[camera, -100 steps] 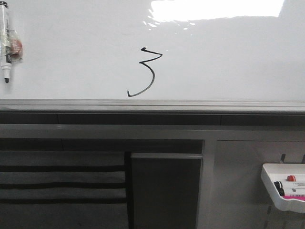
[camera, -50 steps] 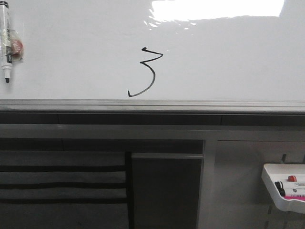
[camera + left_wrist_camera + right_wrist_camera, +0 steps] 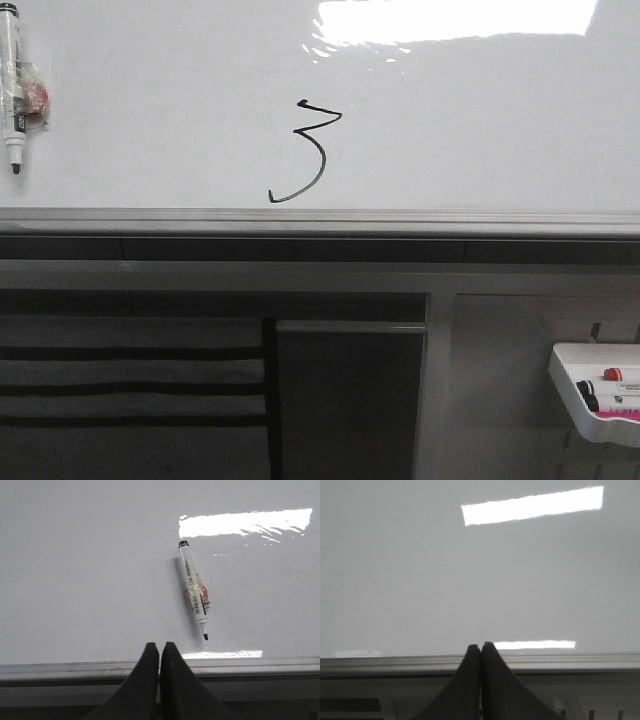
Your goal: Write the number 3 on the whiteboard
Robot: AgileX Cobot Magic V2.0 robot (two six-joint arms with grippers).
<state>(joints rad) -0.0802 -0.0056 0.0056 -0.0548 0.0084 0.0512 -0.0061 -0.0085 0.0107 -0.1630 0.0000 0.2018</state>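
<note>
The whiteboard (image 3: 480, 130) fills the upper half of the front view, glossy white with a grey edge rail. A thin black number 3 (image 3: 308, 150) is drawn on it near the middle, just above the rail. A black marker (image 3: 12, 90) sticks to the board at the far left, tip down; the left wrist view shows the same marker (image 3: 194, 592). My left gripper (image 3: 159, 647) is shut and empty, in front of the board's lower rail, apart from the marker. My right gripper (image 3: 480, 647) is also shut and empty before a bare stretch of board. Neither gripper shows in the front view.
A white marker tray (image 3: 597, 392) with a few markers hangs at the lower right. Below the rail (image 3: 320, 220) are a dark panel (image 3: 345, 400) and grey slats (image 3: 130, 395).
</note>
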